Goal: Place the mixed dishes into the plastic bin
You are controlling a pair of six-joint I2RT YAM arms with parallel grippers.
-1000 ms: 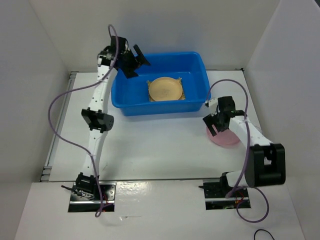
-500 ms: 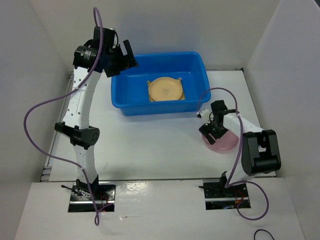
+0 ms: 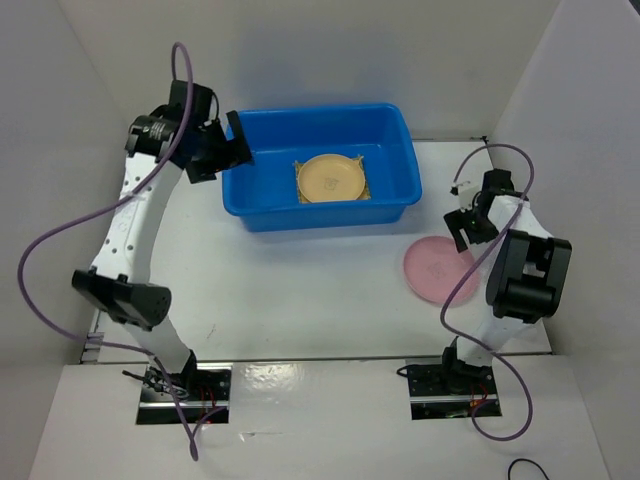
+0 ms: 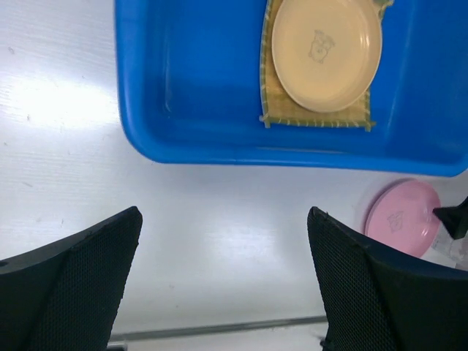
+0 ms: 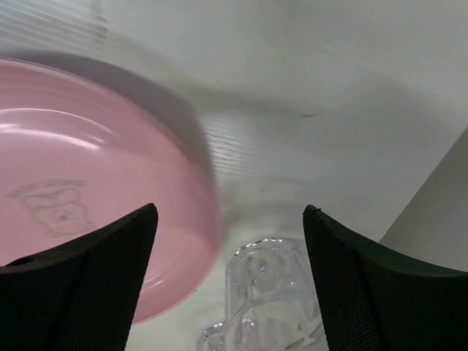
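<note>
The pink plate [image 3: 437,270] lies uncovered on the tabletop [image 3: 300,280] near its right edge: your right gripper [image 5: 228,219] has swung off it and now hangs wide open, empty, over the glass cup [image 5: 267,289] just beside it. The tan plate [image 3: 331,179] sits on the mat [image 4: 314,117] in the bin [image 3: 300,215]; your left gripper [image 4: 223,216], open and empty, has drawn back leftward, so two dishes remain
</note>
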